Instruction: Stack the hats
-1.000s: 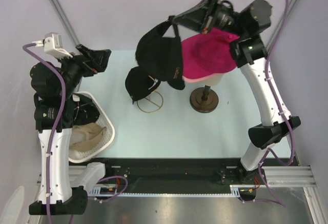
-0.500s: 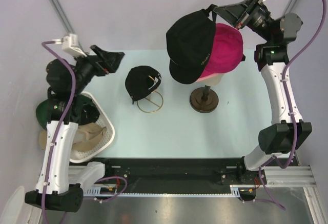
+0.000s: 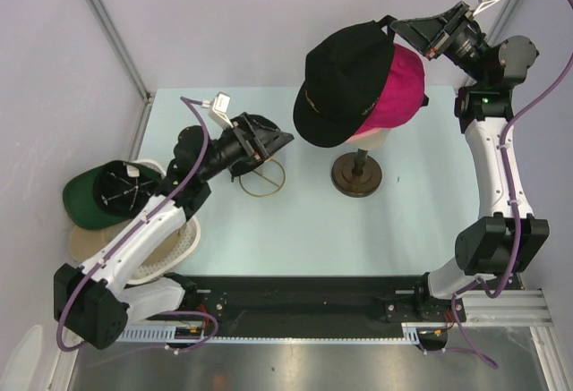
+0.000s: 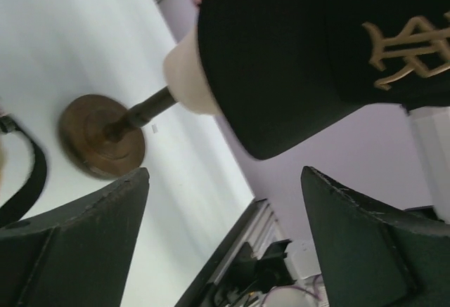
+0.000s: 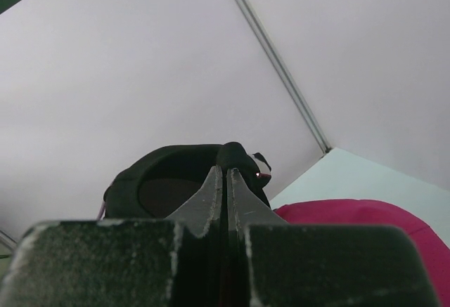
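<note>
At far right, the right gripper is clamped on the back edge of the black gold-logo cap, which hangs down-left from it, overlapping the magenta cap on the mannequin head; the left gripper gapes wide, well apart.

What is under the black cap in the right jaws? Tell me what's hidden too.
A magenta cap shows beneath the black cap, on a beige mannequin head above a round stand base. Much of the magenta cap and the head's crown are covered.
</note>
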Robot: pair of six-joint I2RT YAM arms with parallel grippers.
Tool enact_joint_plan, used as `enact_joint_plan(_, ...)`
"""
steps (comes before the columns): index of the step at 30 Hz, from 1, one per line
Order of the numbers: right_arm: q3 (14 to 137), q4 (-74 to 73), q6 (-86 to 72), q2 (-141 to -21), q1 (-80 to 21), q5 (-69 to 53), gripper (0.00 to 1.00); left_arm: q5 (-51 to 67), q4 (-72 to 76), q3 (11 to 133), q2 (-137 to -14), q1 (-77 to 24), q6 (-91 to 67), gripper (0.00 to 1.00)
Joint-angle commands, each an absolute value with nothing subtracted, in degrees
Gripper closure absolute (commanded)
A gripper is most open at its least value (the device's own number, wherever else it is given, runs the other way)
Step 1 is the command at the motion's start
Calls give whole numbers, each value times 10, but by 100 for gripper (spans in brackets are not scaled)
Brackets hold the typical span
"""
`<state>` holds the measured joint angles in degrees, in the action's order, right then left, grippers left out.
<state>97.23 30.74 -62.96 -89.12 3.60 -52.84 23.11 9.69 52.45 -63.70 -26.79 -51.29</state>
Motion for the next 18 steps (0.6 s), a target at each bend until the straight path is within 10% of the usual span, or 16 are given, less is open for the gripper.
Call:
enact_joint_plan(1,964,339,-621,-860,39,-517,100,226,258,525,-662,-293,-586,9)
enact_joint_plan(18,934,330,-610,-843,40,-519,100,234,312,563,-727,-310,-594,49)
